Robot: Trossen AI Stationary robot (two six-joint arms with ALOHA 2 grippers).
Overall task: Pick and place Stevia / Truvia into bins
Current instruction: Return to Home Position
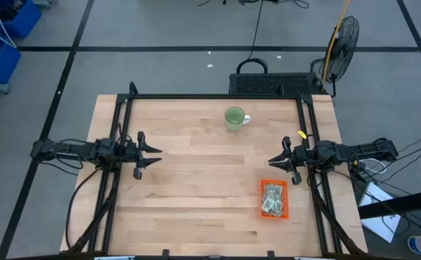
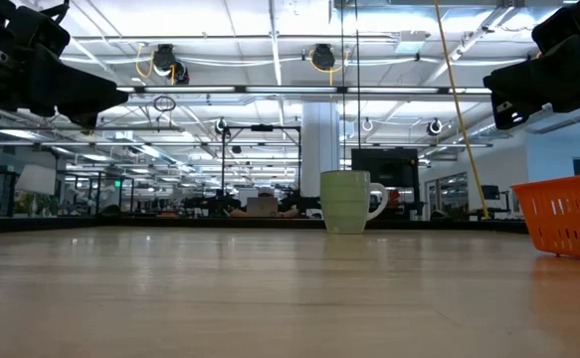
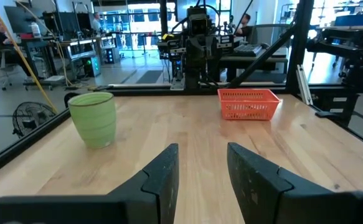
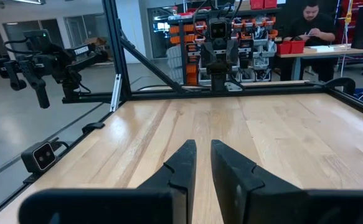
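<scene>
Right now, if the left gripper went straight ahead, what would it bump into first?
Probably the right gripper facing it across the table; the mug and orange bin sit off its line.

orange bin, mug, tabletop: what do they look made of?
Orange bin: looks like moulded plastic, even bright colour, lattice walls. Mug: probably glazed ceramic, pale green with faint bands and a slight sheen. Tabletop: wood, joined light strips with visible grain, smooth, low-gloss finish. Left hand and right hand wait at the table's sides, touching none.
</scene>
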